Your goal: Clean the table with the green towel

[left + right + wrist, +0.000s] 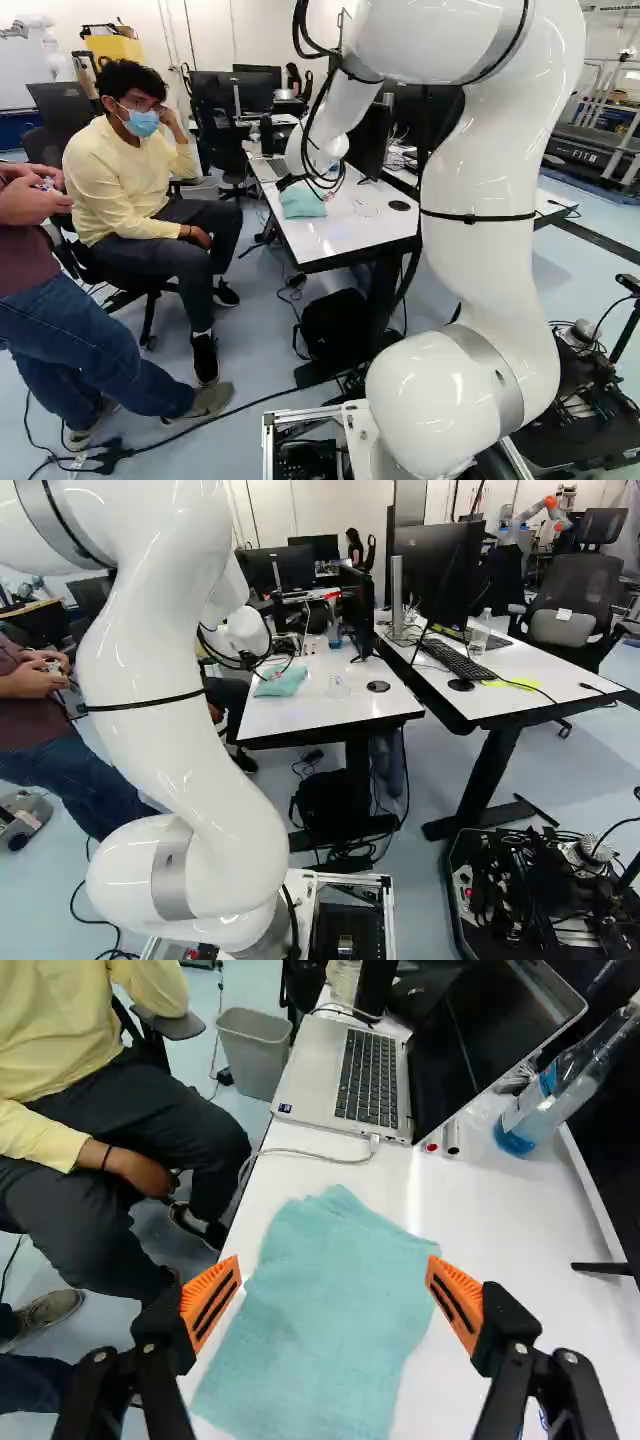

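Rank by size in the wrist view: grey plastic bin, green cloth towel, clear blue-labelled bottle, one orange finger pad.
1. Green towel
2. Bin and bottle, too close to rank
3. Orange finger pad

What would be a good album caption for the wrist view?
Open gripper above a green towel, with a laptop and a bottle farther along the table.

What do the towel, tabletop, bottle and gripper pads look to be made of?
Towel: matte fabric, fibre unclear; soft wrinkles.
Tabletop: smooth, glossy white, probably laminate; reflects a bright streak.
Bottle: clear and shiny, likely plastic; see-through walls.
Pads: matte orange, ribbed, perhaps rubber or flexible plastic.
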{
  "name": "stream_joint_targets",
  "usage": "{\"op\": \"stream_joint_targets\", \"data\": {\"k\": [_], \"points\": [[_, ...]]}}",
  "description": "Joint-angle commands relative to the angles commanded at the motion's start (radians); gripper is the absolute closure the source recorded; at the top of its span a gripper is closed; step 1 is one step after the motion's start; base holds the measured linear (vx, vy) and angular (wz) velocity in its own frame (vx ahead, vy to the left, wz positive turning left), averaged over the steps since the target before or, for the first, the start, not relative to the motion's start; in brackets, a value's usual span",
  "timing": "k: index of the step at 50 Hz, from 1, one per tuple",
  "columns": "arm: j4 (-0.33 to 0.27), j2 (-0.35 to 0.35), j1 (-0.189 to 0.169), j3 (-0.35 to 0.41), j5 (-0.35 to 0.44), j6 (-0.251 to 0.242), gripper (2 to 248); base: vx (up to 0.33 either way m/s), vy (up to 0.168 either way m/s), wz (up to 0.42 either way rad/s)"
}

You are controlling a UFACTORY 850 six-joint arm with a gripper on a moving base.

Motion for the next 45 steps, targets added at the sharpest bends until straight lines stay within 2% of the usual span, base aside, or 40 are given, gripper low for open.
{"op": "stream_joint_targets", "data": {"k": [35,45], "points": [[-0.007,-0.025,-0.003,0.012,0.024,0.000,3,0.000,0.000,0.000],[-0.007,-0.049,-0.003,0.007,0.079,0.000,3,0.000,0.000,0.000]]}}
